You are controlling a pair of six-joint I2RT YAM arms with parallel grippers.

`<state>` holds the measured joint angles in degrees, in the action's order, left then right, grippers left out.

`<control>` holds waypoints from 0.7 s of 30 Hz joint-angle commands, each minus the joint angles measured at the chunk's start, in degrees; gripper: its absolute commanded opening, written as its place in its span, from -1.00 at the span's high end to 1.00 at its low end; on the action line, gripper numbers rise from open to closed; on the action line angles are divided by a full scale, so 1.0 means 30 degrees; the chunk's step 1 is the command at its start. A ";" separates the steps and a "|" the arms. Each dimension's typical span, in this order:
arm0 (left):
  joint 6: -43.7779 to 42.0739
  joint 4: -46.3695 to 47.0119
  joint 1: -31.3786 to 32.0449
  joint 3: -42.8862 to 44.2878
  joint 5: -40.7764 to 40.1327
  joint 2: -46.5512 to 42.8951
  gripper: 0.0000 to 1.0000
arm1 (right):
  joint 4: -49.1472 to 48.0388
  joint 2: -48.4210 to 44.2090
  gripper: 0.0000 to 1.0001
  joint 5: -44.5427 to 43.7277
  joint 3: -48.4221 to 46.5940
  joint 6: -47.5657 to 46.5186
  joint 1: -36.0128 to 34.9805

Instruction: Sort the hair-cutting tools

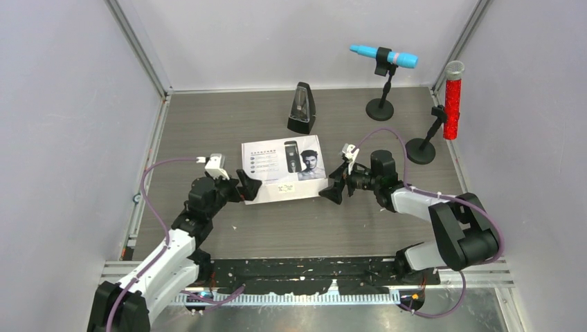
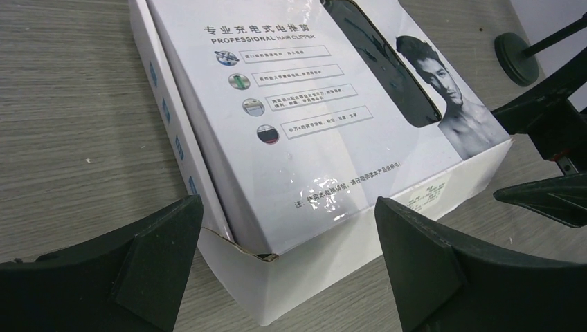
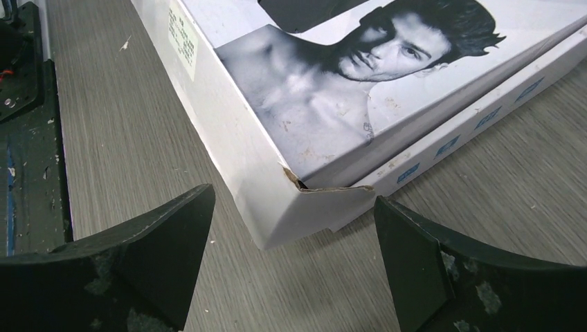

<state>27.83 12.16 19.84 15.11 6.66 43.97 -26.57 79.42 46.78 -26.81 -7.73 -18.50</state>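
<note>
No hair-cutting tools show loose on the table. A closed white clipper box (image 1: 284,169), printed with a clipper and a man's face, lies flat mid-table. My left gripper (image 1: 250,188) is low at the box's near left corner, open, with its fingers straddling that corner (image 2: 287,203) without touching. My right gripper (image 1: 332,188) is open at the near right corner. That torn corner of the box (image 3: 304,200) sits just beyond its spread fingers (image 3: 293,195). Neither gripper holds anything.
A black metronome (image 1: 302,108) stands behind the box. A blue microphone (image 1: 383,57) on a round-based stand is at the back right, and a red microphone (image 1: 453,100) stands by the right wall. Grey walls close in three sides.
</note>
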 commanded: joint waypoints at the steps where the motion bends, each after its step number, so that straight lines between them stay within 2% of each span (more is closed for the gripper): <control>1: 0.0294 0.0436 0.0068 0.0470 0.0922 -0.0206 -0.96 | -0.1802 0.0346 -0.93 0.1464 -0.0740 0.0273 0.0132; 6: 0.1561 -0.0987 0.0068 0.0901 0.1424 -0.0349 -0.88 | -0.1832 0.0646 -1.00 0.1678 -0.0910 0.1432 0.0132; 14: 0.3696 -0.4703 0.0068 0.2461 0.1505 -0.0931 -0.87 | -0.1543 0.0721 -0.69 0.1877 -0.1219 0.4227 0.0132; 21: 0.5190 -0.7200 0.0068 0.3952 0.1784 -0.0834 -0.87 | 0.0649 0.0200 -0.42 0.0788 -0.1886 0.6206 0.0134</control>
<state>39.57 -4.10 19.84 23.20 10.35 41.69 -27.03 81.54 49.95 -29.50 6.31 -17.89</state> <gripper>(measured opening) 0.939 0.730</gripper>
